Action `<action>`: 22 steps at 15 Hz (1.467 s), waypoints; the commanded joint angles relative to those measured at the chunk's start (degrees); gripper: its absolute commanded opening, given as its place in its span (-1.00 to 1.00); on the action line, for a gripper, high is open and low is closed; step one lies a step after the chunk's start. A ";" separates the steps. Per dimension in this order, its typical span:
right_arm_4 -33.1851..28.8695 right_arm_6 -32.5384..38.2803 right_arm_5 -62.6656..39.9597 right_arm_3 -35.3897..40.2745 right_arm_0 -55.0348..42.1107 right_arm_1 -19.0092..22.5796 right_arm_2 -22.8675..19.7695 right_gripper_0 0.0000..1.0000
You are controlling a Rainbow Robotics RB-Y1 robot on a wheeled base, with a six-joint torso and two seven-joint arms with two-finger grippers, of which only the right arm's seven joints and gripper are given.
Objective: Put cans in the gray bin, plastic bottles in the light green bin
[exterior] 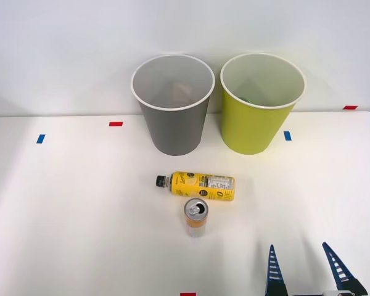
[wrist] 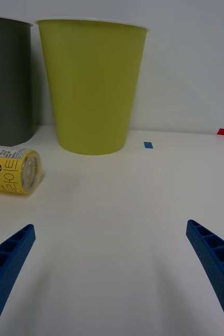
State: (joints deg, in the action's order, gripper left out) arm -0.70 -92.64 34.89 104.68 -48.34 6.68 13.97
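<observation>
white table (exterior: pixel 68 216), items listed left to right. blue tape mark (exterior: pixel 41 139), near the table's far left. red tape mark (exterior: pixel 115 124), close to the far edge, just left of the gray bin. gray bin (exterior: pixel 172 126), tall, tapered, white rim, upright near the far edge a little left of centre; something dim lies at its bottom, not identifiable. yellow plastic bottle (exterior: pixel 200 184), black cap (exterior: pixel 162 181), white-and-black label; lying on its side near the table's centre, in front of the gray bin, cap toward the table's left, base toward the right; its base end also appears in the wrist view (wrist: pixel 13 169). orange can (exterior: pixel 196 217), silver pull-tab top, paler lower part; upright, just beside the bottle on its near side, whether touching cannot be told. red tape mark (exterior: pixel 187 294), at the near edge below the can. light green bin (exterior: pixel 257 114), same form, white rim, upright near the far edge right of centre, just beside the gray bin with a narrow gap; a small dark object inside, not identifiable. blue tape mark (exterior: pixel 287 135), just right of the green bin's base. right end effector (exterior: pixel 308 271), blue ribbed fingers (exterior: pixel 273 268) spread wide apart, gripping nothing, over the near right part of the table, well apart from can and bottle. red tape mark (exterior: pixel 350 107), at the far right corner.
</observation>
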 commanded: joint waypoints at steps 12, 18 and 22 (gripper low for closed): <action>0.00 0.00 0.00 0.00 0.00 0.00 0.00 1.00; 0.00 0.00 0.00 0.00 0.00 0.00 0.00 1.00; 0.00 0.00 0.00 0.00 0.00 0.00 0.00 1.00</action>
State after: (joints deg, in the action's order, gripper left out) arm -0.70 -92.64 34.89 104.68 -48.34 6.68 13.97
